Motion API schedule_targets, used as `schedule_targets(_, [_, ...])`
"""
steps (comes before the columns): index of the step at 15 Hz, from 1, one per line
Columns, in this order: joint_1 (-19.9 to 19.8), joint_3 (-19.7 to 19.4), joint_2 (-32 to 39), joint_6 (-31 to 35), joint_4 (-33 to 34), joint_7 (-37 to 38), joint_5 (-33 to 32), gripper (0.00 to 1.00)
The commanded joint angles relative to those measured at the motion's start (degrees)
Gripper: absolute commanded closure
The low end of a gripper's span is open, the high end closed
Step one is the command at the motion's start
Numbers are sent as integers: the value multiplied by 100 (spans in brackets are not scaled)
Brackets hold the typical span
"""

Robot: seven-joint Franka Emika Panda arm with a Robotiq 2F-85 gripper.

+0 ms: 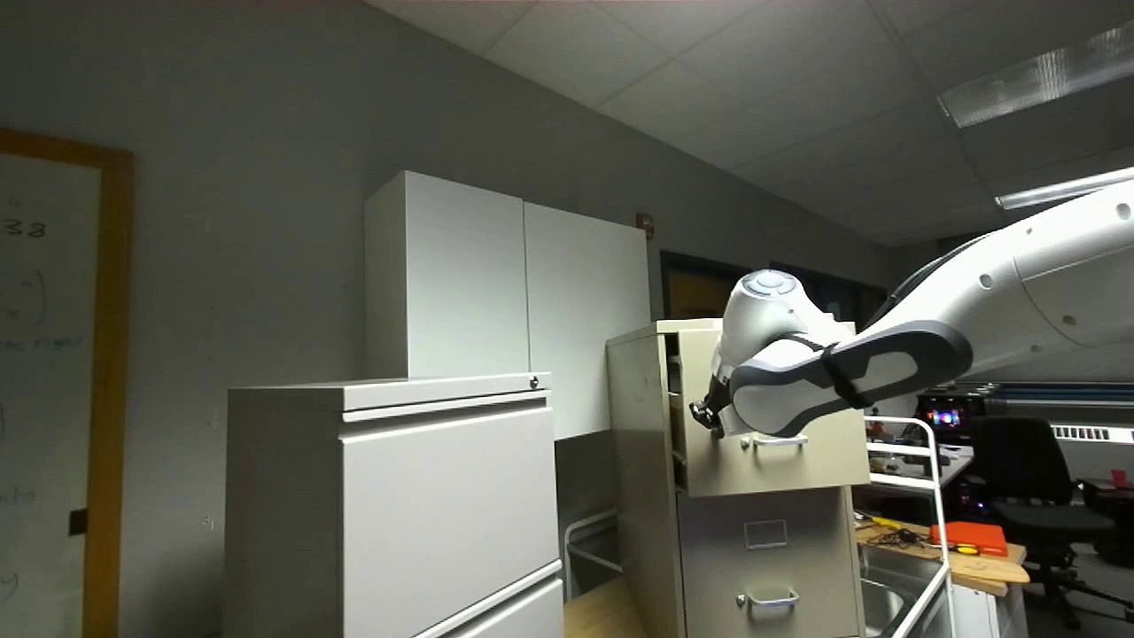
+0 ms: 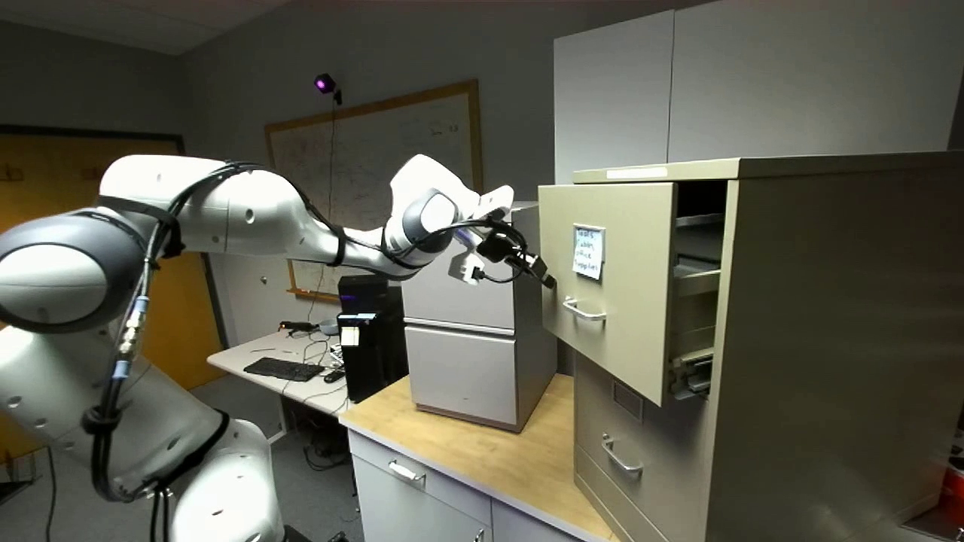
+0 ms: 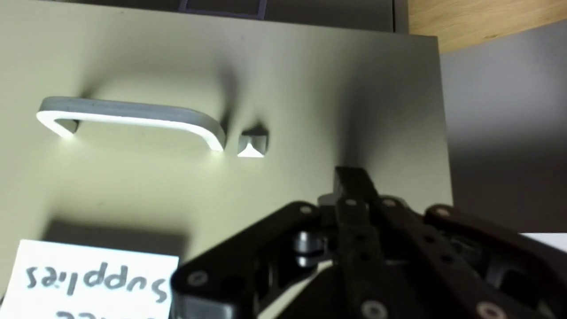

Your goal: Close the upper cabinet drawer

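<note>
In an exterior view the upper cabinet drawer (image 2: pixel 631 301) juts toward nine o'clock from the cabinet (image 2: pixel 828 324), so the end effector (image 3: pixel 353 176), closed on nothing and off-centre, its contact unclear, should push slowly and squarely toward three o'clock lest the drawer twist.

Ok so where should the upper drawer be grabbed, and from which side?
Probably by the middle of its bar handle, from straight in front, pinching top and bottom: the bar runs roughly level and stands off the drawer front, leaving a gap behind it.
</note>
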Motion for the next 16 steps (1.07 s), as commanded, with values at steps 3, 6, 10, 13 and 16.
schedule_targets(3, [173, -247, 1381, 362, 1234, -287, 176, 100])
schedule_targets(6, [337, -428, 1718, 339, 1574, -447, 348, 100])
schedule_targets(10, [578, -715, 2134, 163, 2052, -782, 739, 100])
schedule_targets(13, [755, -930, 2357, -35, 2378, -1072, 1087, 100])
schedule_targets(16, [876, -1085, 2528, -215, 2649, -1293, 1342, 100])
